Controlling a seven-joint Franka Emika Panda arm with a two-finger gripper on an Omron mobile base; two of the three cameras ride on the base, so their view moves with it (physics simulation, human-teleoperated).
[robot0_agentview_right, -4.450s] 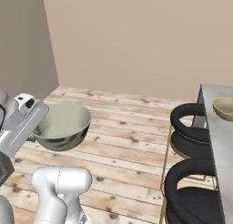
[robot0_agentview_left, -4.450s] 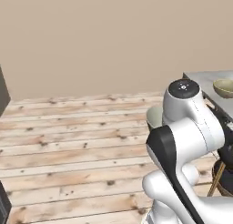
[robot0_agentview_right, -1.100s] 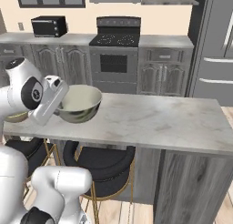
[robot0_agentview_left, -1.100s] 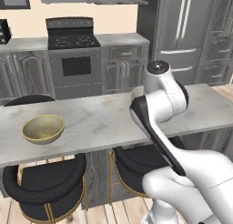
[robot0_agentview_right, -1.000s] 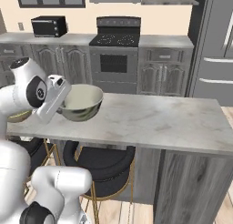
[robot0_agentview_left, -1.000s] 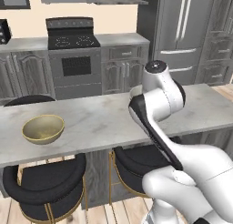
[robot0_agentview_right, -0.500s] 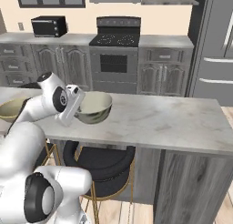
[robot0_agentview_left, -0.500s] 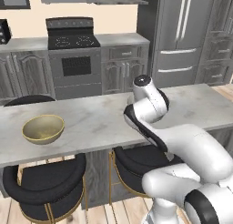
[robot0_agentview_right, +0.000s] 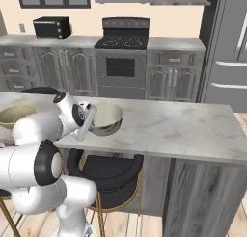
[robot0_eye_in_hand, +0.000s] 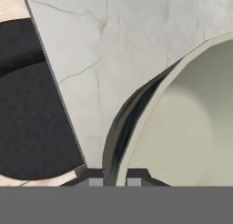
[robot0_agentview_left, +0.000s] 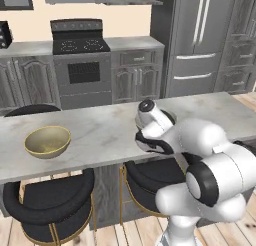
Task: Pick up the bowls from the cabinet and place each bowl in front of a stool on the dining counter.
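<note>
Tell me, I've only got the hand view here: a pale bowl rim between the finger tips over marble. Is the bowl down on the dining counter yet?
Observer: The right base view shows the grey-white bowl low at the dining counter, near its front edge; I can't tell if it touches.
Operator: Is the gripper holding it?
Observer: Yes, the gripper is shut on the bowl's rim, on the side nearest the arm.
Operator: Is there a stool at that spot?
Observer: A black stool sits under the counter edge right below the bowl.
Operator: Where's the other bowl?
Observer: The tan bowl rests on the counter to the left, above the other stool.
</note>
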